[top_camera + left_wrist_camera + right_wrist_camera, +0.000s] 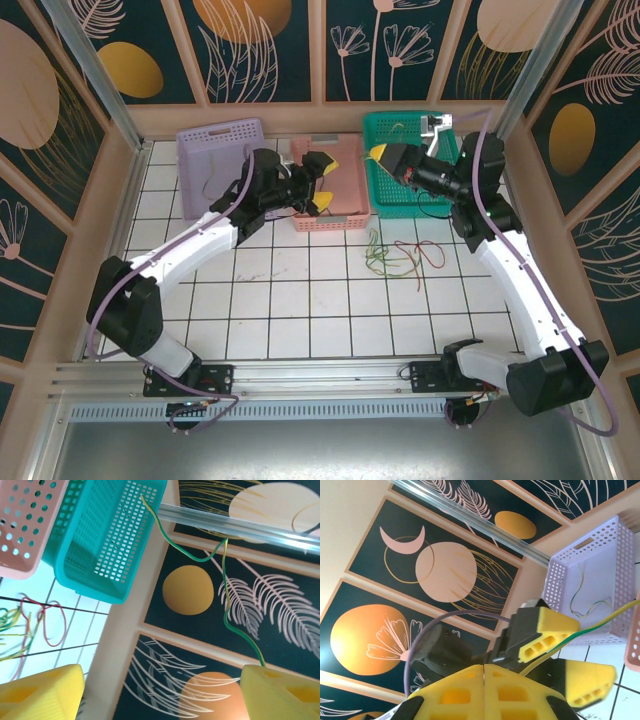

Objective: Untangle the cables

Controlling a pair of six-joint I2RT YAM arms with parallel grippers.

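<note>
— Where is the left gripper?

— Over the pink basket, its jaws spread wide and nothing clamped between them. From its own camera, a yellow-green cable meets the edge of one yellow finger. From there it climbs, slack and wavy, to the rim of the teal basket.

— So the cable is loose in there?

— It passes between the two fingers (the right wrist view shows this best) and touches the edge of one. Neither pad presses on it.

— And the right gripper?

— Clenched, with its yellow pads flush together. From above it sits at the teal basket's left edge, just beside the left gripper. The same yellow-green cable runs down behind its pads. Whether it is pinched there I cannot tell.

— Where are the other cables?

— A tangle of green, yellow and red lies on the white tiles of the table. It is in front of the teal basket and apart from both grippers. Some thin wires, greenish-yellow, lie inside the lilac basket. That basket stands at the far left, next to the pink one.
</note>
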